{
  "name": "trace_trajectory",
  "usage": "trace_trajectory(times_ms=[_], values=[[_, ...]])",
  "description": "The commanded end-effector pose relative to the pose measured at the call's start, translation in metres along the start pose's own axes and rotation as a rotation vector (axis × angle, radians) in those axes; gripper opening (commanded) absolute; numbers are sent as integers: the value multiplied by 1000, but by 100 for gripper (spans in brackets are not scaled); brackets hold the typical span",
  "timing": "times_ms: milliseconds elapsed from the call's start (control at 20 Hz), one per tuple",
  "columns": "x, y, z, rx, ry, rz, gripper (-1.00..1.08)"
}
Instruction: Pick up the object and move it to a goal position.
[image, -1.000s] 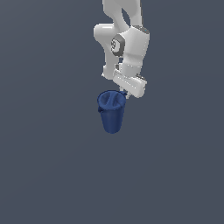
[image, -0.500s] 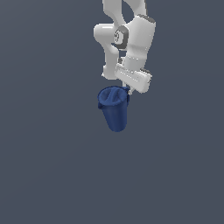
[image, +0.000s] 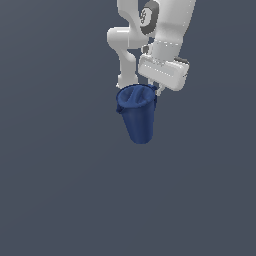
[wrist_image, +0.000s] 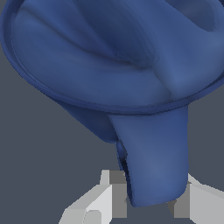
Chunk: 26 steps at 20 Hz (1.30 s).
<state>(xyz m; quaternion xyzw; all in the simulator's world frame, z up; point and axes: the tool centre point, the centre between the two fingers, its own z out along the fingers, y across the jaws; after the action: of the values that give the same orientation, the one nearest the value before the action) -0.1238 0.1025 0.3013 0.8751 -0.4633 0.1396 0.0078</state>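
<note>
The object is a dark blue tapered cup (image: 137, 116), wider at the rim, with a small lip and an inner divider. In the exterior view it hangs tilted in the air under the white arm. My gripper (image: 156, 91) sits at the cup's rim on the exterior view's right, and its fingertips are mostly hidden behind the rim. In the wrist view the cup (wrist_image: 118, 70) fills most of the picture, and my gripper (wrist_image: 151, 197) is shut on a blue part of the cup between the two grey fingers (wrist_image: 116, 199).
Only a plain dark grey ground (image: 60, 200) surrounds the arm (image: 150, 30). No other object and no goal marker shows.
The arm has moved toward the exterior view's right and upward, carrying the cup with it. The cup has tilted a little more.
</note>
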Motion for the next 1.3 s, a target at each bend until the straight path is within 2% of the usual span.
trace_trajectory(times_ms=[0, 750, 1250], values=[[2, -10, -24, 3, 0, 0, -100], [14, -66, -151, 1, 5, 3, -100], [20, -93, -205, -1, 8, 4, -100]])
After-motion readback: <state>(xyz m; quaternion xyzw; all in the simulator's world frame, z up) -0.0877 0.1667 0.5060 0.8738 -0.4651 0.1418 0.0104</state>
